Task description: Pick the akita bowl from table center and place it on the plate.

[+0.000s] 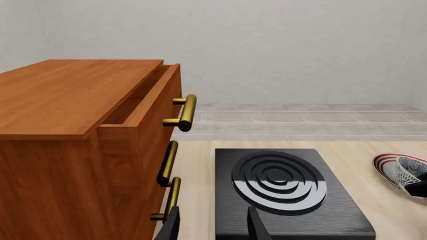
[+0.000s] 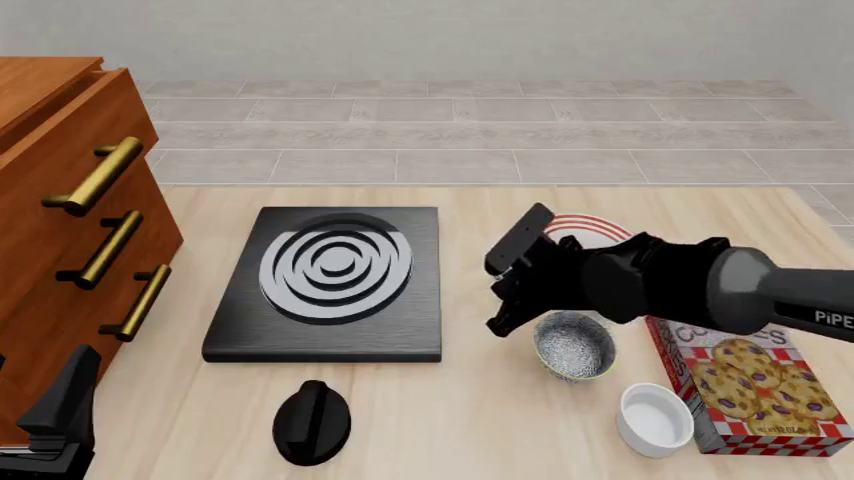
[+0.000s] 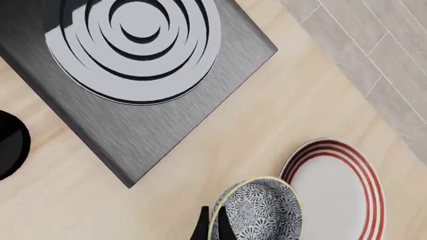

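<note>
My right gripper (image 3: pixel 213 226) is shut on the rim of the akita bowl (image 3: pixel 257 212), a small grey-white bowl with dark speckles. The bowl (image 2: pixel 574 345) hangs tilted from the gripper (image 2: pixel 514 322), on the near side of the plate (image 2: pixel 587 226). The plate (image 3: pixel 337 192) is white with red rim stripes, and the right arm partly hides it in the front view. In the left wrist view the bowl (image 1: pixel 407 170) overlaps the plate (image 1: pixel 385 162). My left gripper (image 1: pixel 215 227) is open and holds nothing, low at the table's near left (image 2: pixel 60 410).
A black stove plate (image 2: pixel 334 280) with silver rings lies left of centre, with a black knob-like object (image 2: pixel 311 422) in front of it. A wooden cabinet (image 2: pixel 67 200) with brass handles stands at the left. A plain white bowl (image 2: pixel 654 420) and a cookie box (image 2: pixel 754 385) sit near right.
</note>
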### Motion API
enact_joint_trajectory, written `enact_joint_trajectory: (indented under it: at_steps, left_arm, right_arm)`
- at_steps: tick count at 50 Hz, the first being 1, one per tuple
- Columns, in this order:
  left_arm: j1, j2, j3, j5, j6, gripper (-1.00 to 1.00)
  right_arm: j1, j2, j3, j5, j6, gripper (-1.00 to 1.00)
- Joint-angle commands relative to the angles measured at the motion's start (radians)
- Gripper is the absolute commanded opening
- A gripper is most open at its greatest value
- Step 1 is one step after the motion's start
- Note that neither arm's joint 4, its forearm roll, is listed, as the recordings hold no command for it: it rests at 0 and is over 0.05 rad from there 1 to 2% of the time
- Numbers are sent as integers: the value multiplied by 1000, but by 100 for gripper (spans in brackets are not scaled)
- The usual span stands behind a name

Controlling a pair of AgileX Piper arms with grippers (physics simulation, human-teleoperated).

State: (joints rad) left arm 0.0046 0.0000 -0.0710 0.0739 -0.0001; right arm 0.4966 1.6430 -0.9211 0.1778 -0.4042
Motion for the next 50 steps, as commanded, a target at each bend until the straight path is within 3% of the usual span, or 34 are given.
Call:
enact_joint_trajectory:
  at_steps: [1,50]
  left_arm:
    - [0,0,0,0,0,100]
    - [0,0,0,0,0,100]
  right_arm:
    - [-23,-27,-2,32,-42,-100]
    - [-175,12,-54,59,-160,-100]
